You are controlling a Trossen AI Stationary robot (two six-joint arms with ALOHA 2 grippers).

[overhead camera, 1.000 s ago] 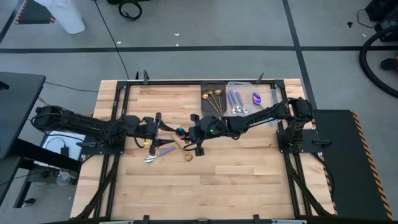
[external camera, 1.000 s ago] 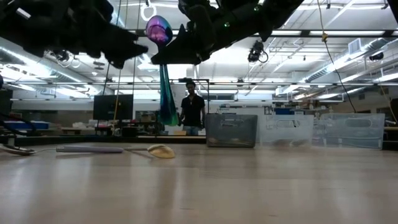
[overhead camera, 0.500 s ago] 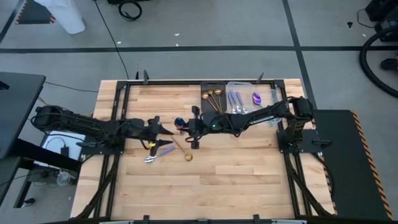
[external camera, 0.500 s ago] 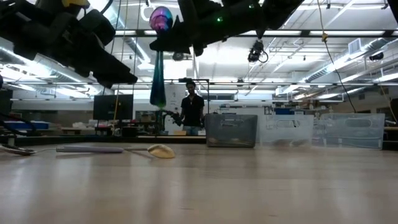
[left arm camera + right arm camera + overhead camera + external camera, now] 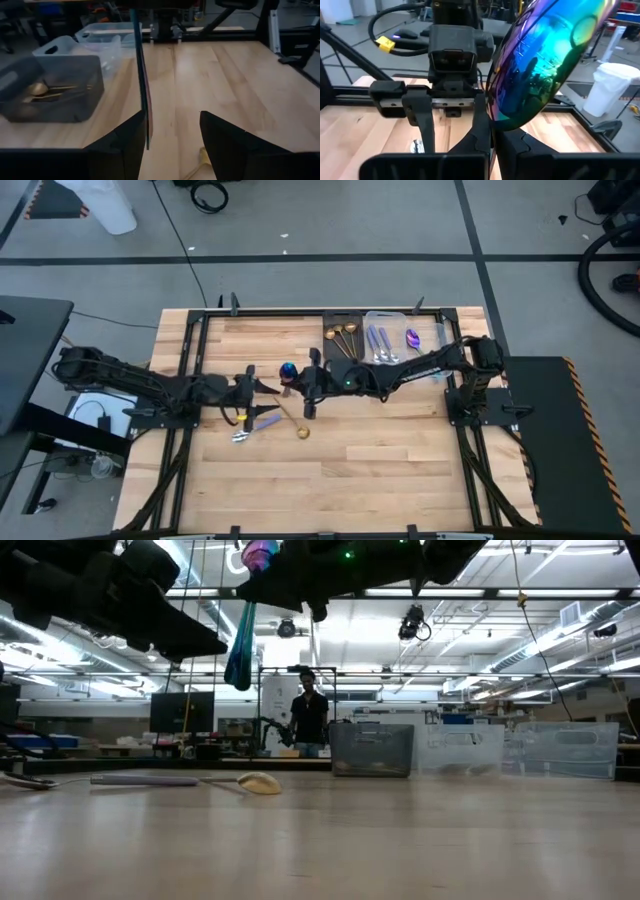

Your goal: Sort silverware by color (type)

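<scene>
My right gripper is above the table's middle, shut on an iridescent purple-rainbow spoon. In the low view the spoon's bowl is uppermost and its teal handle slants down. My left gripper is open just to the left of it. In the left wrist view the handle hangs ahead of the open fingers, close to one finger. A gold spoon and a purple-handled silver utensil lie flat on the wood. My right gripper pinches the iridescent spoon between its two fingers at the neck, just under the bowl. It comes level from the table's right. The spoon is lifted clear, bowl up, with the handle hanging tilted below the fingers.
At the far edge a dark bin holds gold spoons. Beside it a clear bin holds silver pieces and the next clear bin one purple spoon. Bare wood lies toward the near edge. A person stands in the room beyond the table.
My right gripper has carried the iridescent spoon toward the far edge and a little left and up. The handle, hanging straight before, has swung to a slant. My left gripper has come down a little.
</scene>
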